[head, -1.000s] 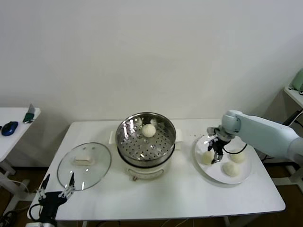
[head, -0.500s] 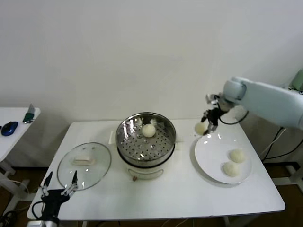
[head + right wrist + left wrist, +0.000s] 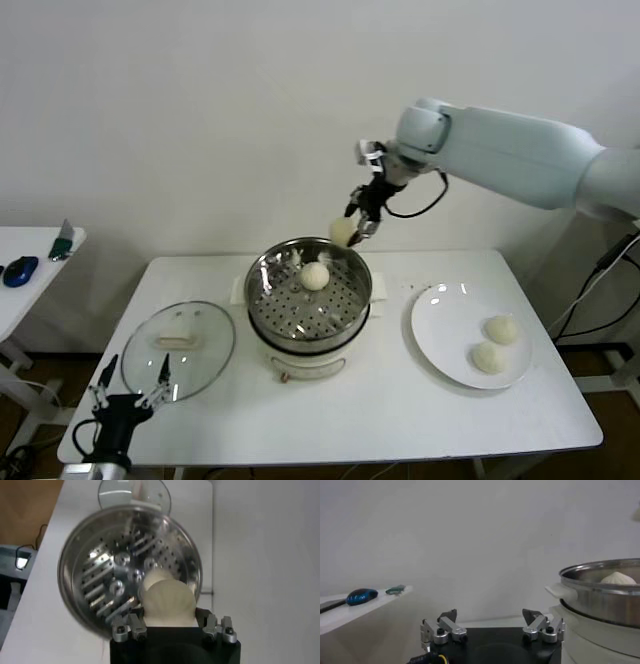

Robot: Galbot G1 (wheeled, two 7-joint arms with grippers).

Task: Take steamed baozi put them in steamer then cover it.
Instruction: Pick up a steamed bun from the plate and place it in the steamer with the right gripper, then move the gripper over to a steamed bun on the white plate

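Observation:
My right gripper (image 3: 358, 220) hangs above the far rim of the steamer (image 3: 268, 300), shut on a cream-white baozi (image 3: 343, 232). The right wrist view shows that baozi (image 3: 167, 600) filling the right gripper (image 3: 169, 612), over the steel steamer (image 3: 95, 575). A second baozi (image 3: 315, 276) lies on the perforated bottom. Two more baozi (image 3: 501, 329) (image 3: 487, 357) rest on the white plate (image 3: 445, 315). The glass cover (image 3: 195, 360) lies flat left of the steamer. My left gripper (image 3: 130, 380) waits open at the table's front left corner, near the cover; in its wrist view the left gripper (image 3: 490, 615) holds nothing.
A white side table (image 3: 30, 290) at the far left carries a blue mouse (image 3: 20, 271). The steamer's cream pot base (image 3: 600, 635) stands well to the right of the left gripper. The wall runs right behind the table.
The right gripper has lifted one baozi off the plate and carried it up and left to above the steamer's far rim. The left arm has barely moved.

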